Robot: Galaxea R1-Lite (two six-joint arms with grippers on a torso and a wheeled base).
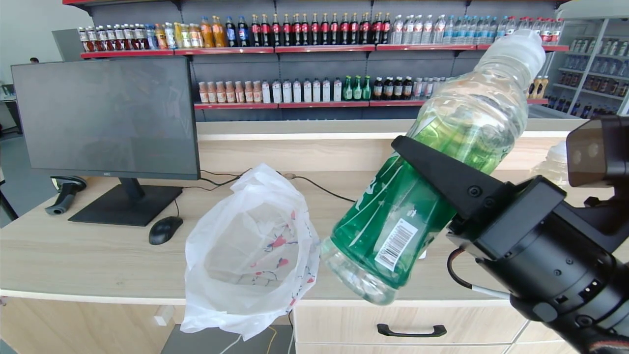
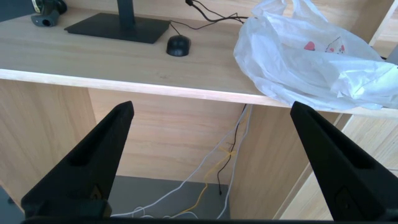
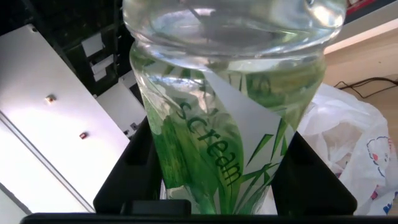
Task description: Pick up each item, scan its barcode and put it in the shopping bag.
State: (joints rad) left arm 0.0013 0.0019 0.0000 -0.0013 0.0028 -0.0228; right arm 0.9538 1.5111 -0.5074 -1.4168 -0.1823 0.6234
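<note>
My right gripper point(image 1: 439, 183) is shut on a clear bottle point(image 1: 417, 196) with a green label, held tilted in the air over the counter's front right. Its white cap points up and to the right, its base hangs beside the bag, and the barcode point(image 1: 396, 244) faces the head camera. In the right wrist view the bottle point(image 3: 227, 118) stands between the gripper's point(image 3: 224, 180) two black fingers. The white shopping bag point(image 1: 250, 255) sits open on the counter, left of the bottle. My left gripper point(image 2: 211, 109) is open and empty, low in front of the counter's edge, with the bag point(image 2: 311, 56) above it.
A monitor point(image 1: 105, 118) stands at the back left with a black mouse point(image 1: 165, 229) by its foot and a handheld scanner point(image 1: 64, 194) at the far left. Another clear bottle point(image 1: 555, 162) stands behind my right arm. Drink shelves line the back wall. Cables hang under the counter point(image 2: 124, 68).
</note>
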